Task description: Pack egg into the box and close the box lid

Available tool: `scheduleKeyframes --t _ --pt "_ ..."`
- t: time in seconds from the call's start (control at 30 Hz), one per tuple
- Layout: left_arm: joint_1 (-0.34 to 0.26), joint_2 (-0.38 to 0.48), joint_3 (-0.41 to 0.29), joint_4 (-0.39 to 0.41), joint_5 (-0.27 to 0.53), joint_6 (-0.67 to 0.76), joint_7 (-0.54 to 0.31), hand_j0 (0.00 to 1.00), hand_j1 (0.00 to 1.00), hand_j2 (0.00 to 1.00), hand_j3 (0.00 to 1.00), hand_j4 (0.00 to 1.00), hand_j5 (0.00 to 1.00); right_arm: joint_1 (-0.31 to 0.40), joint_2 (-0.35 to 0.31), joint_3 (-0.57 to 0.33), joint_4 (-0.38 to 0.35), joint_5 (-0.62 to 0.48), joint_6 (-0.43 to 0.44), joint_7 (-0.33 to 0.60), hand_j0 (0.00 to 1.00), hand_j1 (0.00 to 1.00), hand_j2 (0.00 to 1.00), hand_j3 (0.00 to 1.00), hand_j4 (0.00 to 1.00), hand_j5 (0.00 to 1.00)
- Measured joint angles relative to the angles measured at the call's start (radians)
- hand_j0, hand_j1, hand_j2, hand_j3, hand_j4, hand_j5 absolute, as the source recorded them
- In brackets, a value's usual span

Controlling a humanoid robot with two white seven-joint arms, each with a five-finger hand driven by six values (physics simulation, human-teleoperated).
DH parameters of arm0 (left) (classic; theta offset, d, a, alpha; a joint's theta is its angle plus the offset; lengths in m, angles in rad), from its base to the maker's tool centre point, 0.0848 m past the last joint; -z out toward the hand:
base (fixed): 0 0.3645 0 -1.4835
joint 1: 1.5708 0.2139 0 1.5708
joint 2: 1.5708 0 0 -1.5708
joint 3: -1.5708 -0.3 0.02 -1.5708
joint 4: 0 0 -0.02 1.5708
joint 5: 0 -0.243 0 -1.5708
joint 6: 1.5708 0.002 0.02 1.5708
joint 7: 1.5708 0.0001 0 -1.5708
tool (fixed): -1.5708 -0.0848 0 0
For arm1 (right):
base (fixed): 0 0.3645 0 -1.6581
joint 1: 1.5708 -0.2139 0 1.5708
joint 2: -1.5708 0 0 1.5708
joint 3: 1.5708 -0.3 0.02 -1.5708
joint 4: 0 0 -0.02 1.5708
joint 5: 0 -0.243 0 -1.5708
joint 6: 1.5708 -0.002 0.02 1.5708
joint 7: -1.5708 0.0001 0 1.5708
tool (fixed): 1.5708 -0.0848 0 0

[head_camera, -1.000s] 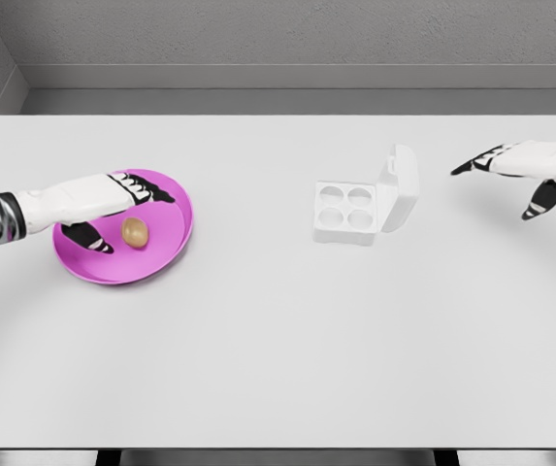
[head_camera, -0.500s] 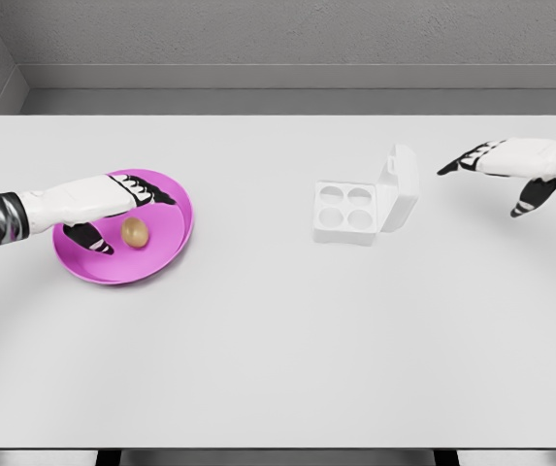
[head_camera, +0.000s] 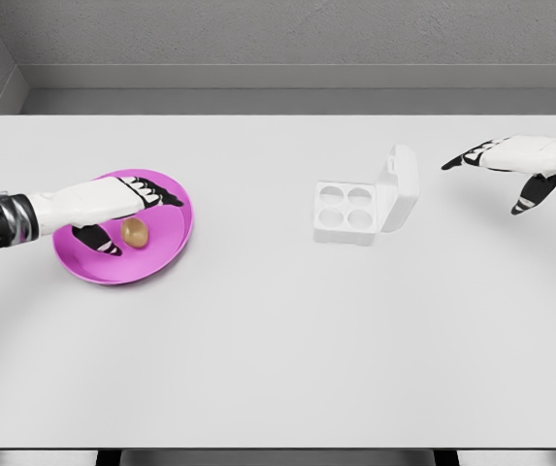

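While the left hand [head_camera: 113,209] hangs over the magenta plate [head_camera: 171,238] at the left of the frame, its fingers [head_camera: 151,189] are spread and hold nothing, with the thumb below and the other fingers above, so that the egg [head_camera: 135,231] sits in the open span between them. The brown egg lies on the plate's floor, apparently not yet touched. It is likely light, smooth and brittle, and its rounded shell would tend to roll or squirt out under a hard pinch. A soft hold across its middle, thumb against fingertips, seems safest. To the right of centre stands the white box [head_camera: 345,214], four empty cups showing, its lid [head_camera: 400,187] raised on the right side. Thin and light, the box may slide when pressed. At the upper right the right hand [head_camera: 510,165] hovers beyond the lid, fingers extended, holding nothing. All rests on the white table [head_camera: 278,340].
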Motion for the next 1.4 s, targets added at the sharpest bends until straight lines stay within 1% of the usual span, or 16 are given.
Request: scheduleKeyframes --t 0.4,0.5,0.77,0.97,1.0,1.2,1.4 --pt "0.003 0.007 0.000 -0.003 0.002 0.000 0.000 1.00 1.00 1.00 1.00 1.00 1.00 0.003 -0.001 -0.001 0.008 0.000 0.000 0.000 1.00 1.00 1.00 1.00 1.00 1.00" --pt "0.000 0.009 0.000 -0.006 0.000 0.000 0.000 1.00 1.00 1.00 1.00 1.00 1.00 0.000 0.000 -0.001 0.036 0.001 0.000 0.000 1.00 1.00 1.00 1.00 1.00 1.00" --pt "-0.005 0.010 0.000 -0.007 -0.003 0.000 0.000 1.00 1.00 1.00 1.00 1.00 1.00 -0.005 -0.002 -0.001 0.076 0.002 -0.002 0.000 1.00 1.00 1.00 1.00 1.00 1.00" --pt "-0.009 0.010 -0.022 -0.008 0.010 0.000 0.000 1.00 1.00 1.00 1.00 1.00 1.00 -0.003 0.002 -0.001 0.088 0.002 -0.002 0.000 1.00 1.00 1.00 1.00 1.00 1.00" --pt "-0.028 0.014 -0.022 -0.010 0.013 0.000 0.000 1.00 1.00 1.00 1.00 1.00 1.00 -0.003 0.002 -0.001 0.088 0.002 -0.002 0.000 1.00 1.00 1.00 1.00 1.00 1.00" --pt "-0.034 0.085 -0.019 -0.068 0.018 0.000 0.000 1.00 1.00 1.00 1.00 1.00 1.00 -0.005 0.003 0.002 0.086 0.002 -0.002 0.000 1.00 1.00 1.00 1.00 1.00 1.00" --pt "-0.032 0.109 -0.024 -0.106 -0.017 0.000 0.000 1.00 1.00 1.00 1.00 1.00 1.00 -0.005 0.005 0.004 0.088 0.003 -0.004 0.000 1.00 1.00 1.00 1.00 1.00 1.00"
